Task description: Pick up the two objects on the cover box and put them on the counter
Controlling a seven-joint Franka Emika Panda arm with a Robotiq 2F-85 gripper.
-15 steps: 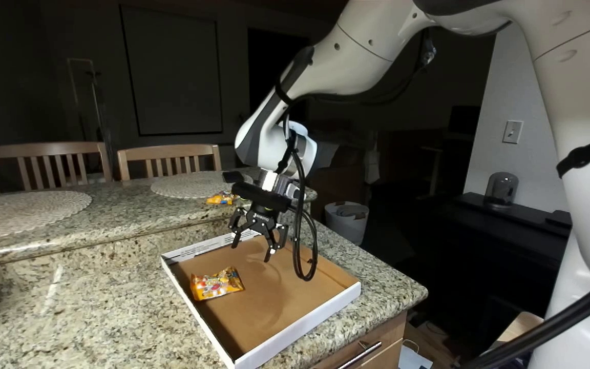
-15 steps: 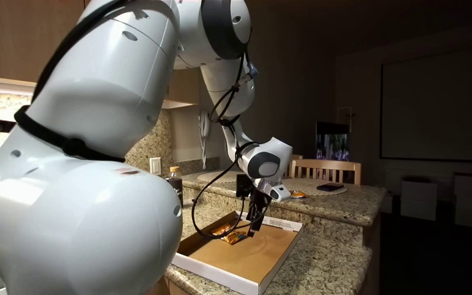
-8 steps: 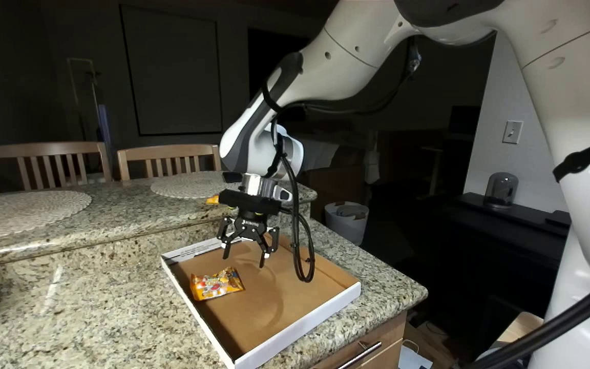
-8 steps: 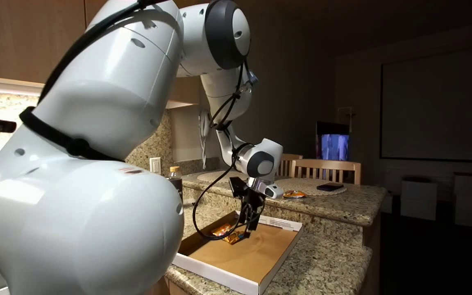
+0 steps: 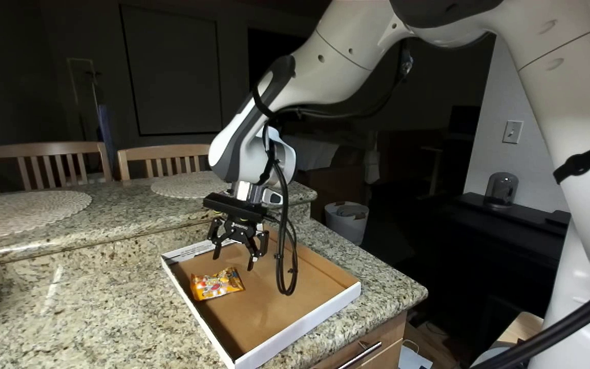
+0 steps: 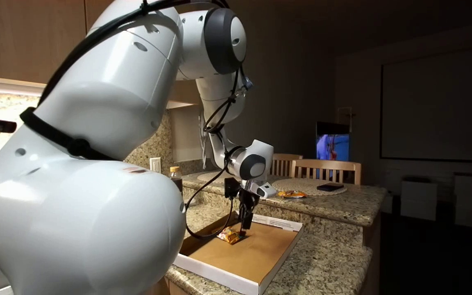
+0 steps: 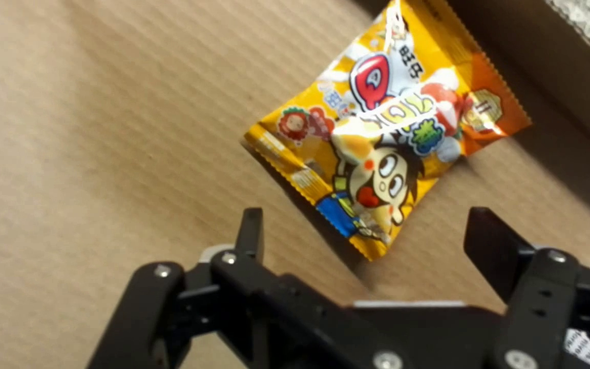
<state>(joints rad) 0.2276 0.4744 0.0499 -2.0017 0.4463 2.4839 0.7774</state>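
Observation:
One orange-yellow snack packet (image 5: 216, 284) lies flat in the cover box (image 5: 300, 327), a shallow brown tray with white sides. It also shows in the wrist view (image 7: 377, 128), ahead of the fingers, with its lower corner pointing between them. My gripper (image 5: 234, 260) is open and empty, above the box beside the packet, apart from it. In the wrist view the fingers (image 7: 366, 230) are wide apart. The other packet (image 6: 291, 194) lies on the raised granite counter; the arm hides it in an exterior view. The box stands on the lower granite counter (image 5: 121, 312).
A raised counter ledge (image 5: 136, 212) runs behind the box, with round placemats (image 5: 23, 212) on it. A dark phone (image 6: 330, 187) lies on a placemat. A bottle (image 6: 175, 174) stands behind the arm. Black cables (image 5: 287, 266) hang beside the gripper. Chairs (image 5: 44, 159) stand behind.
The open gripper has moved toward the packet in the box and a little lower. It now hides the packet on the ledge in an exterior view. Both packets have stayed in place.

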